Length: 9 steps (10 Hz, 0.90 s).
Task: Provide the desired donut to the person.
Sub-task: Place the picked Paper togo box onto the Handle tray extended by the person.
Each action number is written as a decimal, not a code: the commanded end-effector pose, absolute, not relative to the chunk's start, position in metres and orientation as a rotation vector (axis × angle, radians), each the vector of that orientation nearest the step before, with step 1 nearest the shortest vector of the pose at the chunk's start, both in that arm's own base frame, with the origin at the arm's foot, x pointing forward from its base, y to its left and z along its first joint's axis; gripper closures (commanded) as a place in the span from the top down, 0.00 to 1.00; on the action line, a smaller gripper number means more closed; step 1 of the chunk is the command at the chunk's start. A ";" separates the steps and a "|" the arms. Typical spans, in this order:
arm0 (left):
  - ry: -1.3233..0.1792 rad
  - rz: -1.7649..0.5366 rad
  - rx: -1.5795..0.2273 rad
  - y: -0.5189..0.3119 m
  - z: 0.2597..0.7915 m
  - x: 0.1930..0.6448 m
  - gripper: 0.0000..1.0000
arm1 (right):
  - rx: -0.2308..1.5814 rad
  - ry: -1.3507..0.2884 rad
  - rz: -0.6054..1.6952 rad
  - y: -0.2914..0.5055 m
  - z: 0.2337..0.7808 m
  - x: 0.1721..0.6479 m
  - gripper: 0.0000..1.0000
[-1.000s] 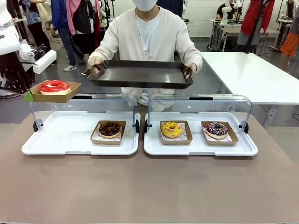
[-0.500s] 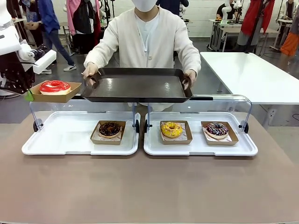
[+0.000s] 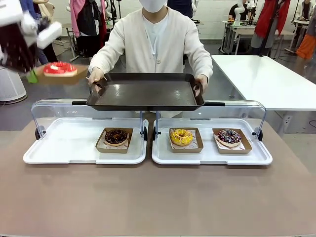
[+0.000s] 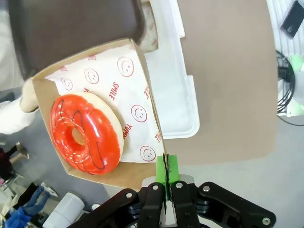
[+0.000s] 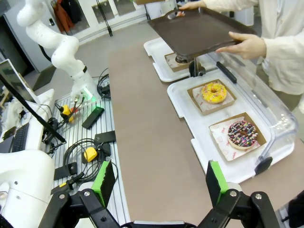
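I had the left gripper (image 4: 166, 167) pinching the donut (image 4: 86, 133) box (image 4: 118, 178) (by its edge) near the person's (image 3: 155, 39) tray (image 3: 145, 94) corner; right gripper (image 5: 160, 183) fingers spread.

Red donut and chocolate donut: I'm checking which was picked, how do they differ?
The red donut has red icing; the chocolate donut is dark brown. The red donut's tray is held aloft by the left gripper; the chocolate donut rests in the left display case. Both sit in brown cardboard trays.
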<state>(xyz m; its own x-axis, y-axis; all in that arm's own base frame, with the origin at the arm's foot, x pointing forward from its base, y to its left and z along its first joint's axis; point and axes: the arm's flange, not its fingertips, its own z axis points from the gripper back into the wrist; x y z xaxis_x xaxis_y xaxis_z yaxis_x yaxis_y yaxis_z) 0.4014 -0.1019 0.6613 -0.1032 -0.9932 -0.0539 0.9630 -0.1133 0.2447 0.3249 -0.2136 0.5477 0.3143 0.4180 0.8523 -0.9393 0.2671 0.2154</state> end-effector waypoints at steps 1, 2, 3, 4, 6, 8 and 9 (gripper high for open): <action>-0.121 -1.647 0.162 -0.136 0.693 0.423 0.01 | 0.844 -0.777 1.053 -0.214 0.548 0.325 1.00; -0.102 -1.670 0.123 -0.161 0.697 0.435 0.01 | 0.844 -0.777 1.053 -0.214 0.548 0.325 1.00; -0.096 -1.669 0.125 -0.179 0.693 0.437 0.01 | 0.844 -0.777 1.053 -0.214 0.548 0.325 1.00; -0.102 -1.677 0.092 -0.195 0.691 0.443 0.01 | 0.844 -0.777 1.053 -0.214 0.548 0.325 1.00; -0.103 -1.685 0.064 -0.224 0.669 0.470 0.01 | 0.844 -0.777 1.053 -0.214 0.548 0.325 1.00; -0.086 -1.648 0.036 -0.237 0.642 0.497 0.01 | 0.844 -0.777 1.053 -0.214 0.548 0.325 1.00; -0.055 -1.633 0.028 -0.243 0.630 0.514 0.01 | 0.844 -0.777 1.053 -0.214 0.548 0.325 1.00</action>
<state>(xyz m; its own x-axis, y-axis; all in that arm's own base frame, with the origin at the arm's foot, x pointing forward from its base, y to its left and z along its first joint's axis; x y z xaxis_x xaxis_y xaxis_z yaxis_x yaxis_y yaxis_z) 0.4995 -0.2369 0.6245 -0.1033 -0.9947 0.0017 0.9927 -0.1030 0.0621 0.3248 -0.2137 0.5479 0.3143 0.4182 0.8522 -0.9393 0.2673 0.2153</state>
